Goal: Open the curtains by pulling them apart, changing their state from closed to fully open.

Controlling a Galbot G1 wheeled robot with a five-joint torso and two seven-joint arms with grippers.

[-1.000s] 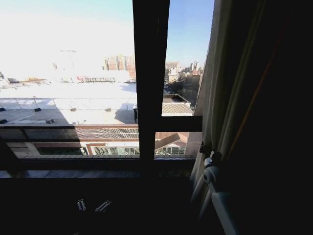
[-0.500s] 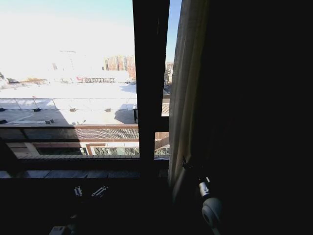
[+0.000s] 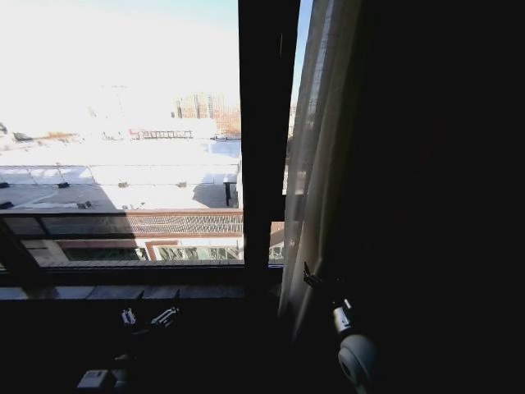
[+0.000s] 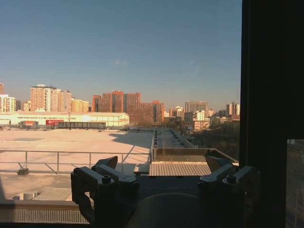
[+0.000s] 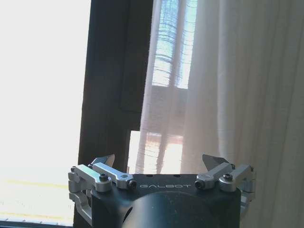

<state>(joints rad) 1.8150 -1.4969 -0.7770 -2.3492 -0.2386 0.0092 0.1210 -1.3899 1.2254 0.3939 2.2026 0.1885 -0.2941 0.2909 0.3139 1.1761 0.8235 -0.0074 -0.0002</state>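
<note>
- One curtain panel [image 3: 316, 156] hangs at the right of the window, its edge just beside the dark window frame bar [image 3: 267, 139]; the glass to the left of that bar is bare, with snowy rooftops [image 3: 123, 172] beyond.
- Sheer and woven, the cloth lets the sky and buildings show through its leading folds in the right wrist view [image 5: 209, 85]. I'd judge it light, soft and limp, likely to slide or bunch rather than resist.
- Its long axis runs straight up and down, pleats falling vertically, so a sideways pull across the pleats is what would gather it toward the right.
- Best hold, to my eye, is the free leading edge where several pleats crowd together, pinched through a fold; a single layer looks thin enough to slip out.
- Right gripper [image 5: 161, 164] faces that edge from close by, fingers [image 5: 102, 161] spread apart with nothing between them; the fabric is near but not pinched.
- Left gripper [image 4: 164, 166] sits low in front of the open glass, well apart from the cloth, fingers likewise parted and empty.
- Half the opening, by my reckoning, is already uncovered.
</note>
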